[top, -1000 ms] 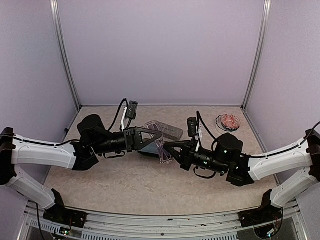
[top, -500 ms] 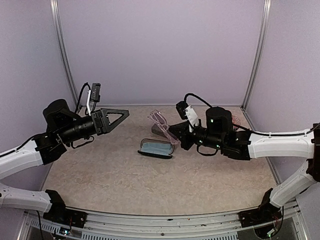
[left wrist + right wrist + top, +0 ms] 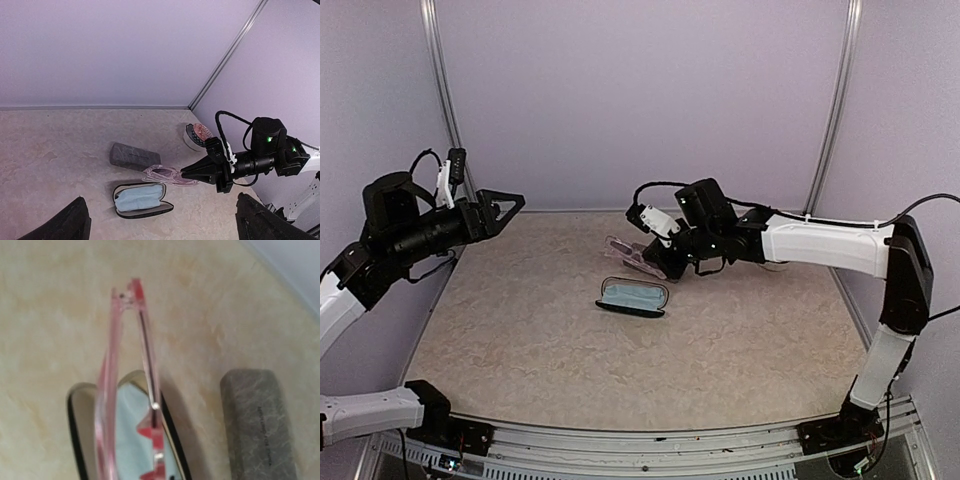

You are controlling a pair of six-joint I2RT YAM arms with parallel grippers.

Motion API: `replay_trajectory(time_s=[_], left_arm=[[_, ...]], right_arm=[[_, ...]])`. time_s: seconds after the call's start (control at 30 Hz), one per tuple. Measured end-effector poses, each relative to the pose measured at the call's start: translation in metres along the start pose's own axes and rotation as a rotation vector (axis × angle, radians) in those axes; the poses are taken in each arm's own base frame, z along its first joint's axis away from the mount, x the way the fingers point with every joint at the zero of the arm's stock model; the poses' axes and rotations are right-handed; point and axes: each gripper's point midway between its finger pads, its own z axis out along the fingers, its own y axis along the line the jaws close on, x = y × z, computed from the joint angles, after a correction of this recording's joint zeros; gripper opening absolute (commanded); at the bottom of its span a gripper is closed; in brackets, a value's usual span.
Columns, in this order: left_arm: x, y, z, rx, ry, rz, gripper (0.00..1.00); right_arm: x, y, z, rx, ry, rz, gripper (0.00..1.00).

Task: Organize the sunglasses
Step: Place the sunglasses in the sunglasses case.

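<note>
- Right wrist view: the clear pink sunglasses [image 3: 106, 395] were seen edge-on, with one arm lying close along the frame, and so they were judged folded.
- They were pinched at one end by the right hand [image 3: 187, 173], which was closed tight on them. They were held clear of the desk [image 3: 570, 370], just beyond the open black case [image 3: 630, 312] and near the grey case [image 3: 134, 156].
- The dark wire-framed pair could not be found in any view.
- The left hand [image 3: 510, 212] was held high at the left side, well apart from everything, with its fingers [image 3: 72, 222] spread wide and nothing between them.
- Risk, as judged: most of the frame hung beyond the fingertips, so it could be twisted or slipped in the grip on the way down.
- Risk, as judged: the black case was not steadied by anything. It could be pushed along the desk, or its rim struck, if the glasses were lowered off-centre or at a slant.
- Risk, as judged: the pale blue cloth [image 3: 632, 295] could be bunched under the frame, so that the glasses would not be seated flat.
- Containers: only the blue cloth was seen in the black case, whose lid was open.
- The grey case was shut, so its contents could not be told.
- A small round dish [image 3: 189, 140] stood at the far right with something reddish-pink [image 3: 201, 131] in it, too small to be named.
</note>
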Motion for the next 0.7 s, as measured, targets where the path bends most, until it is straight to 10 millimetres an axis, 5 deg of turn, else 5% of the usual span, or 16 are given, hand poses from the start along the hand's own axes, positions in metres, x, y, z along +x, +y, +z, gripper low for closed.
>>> replay_trajectory(time_s=[0.3,0.7], left_arm=[[0.015,0.034,-0.011,-0.166,0.017,0.065,0.99],[0.046,0.049,-0.016,-0.19,0.055,0.087,0.99]], right_arm=[[0.028,-0.004,0.049,-0.159,0.206,-0.048,0.0],[0.069,0.019,0.076,-0.344,0.302,0.027,0.0]])
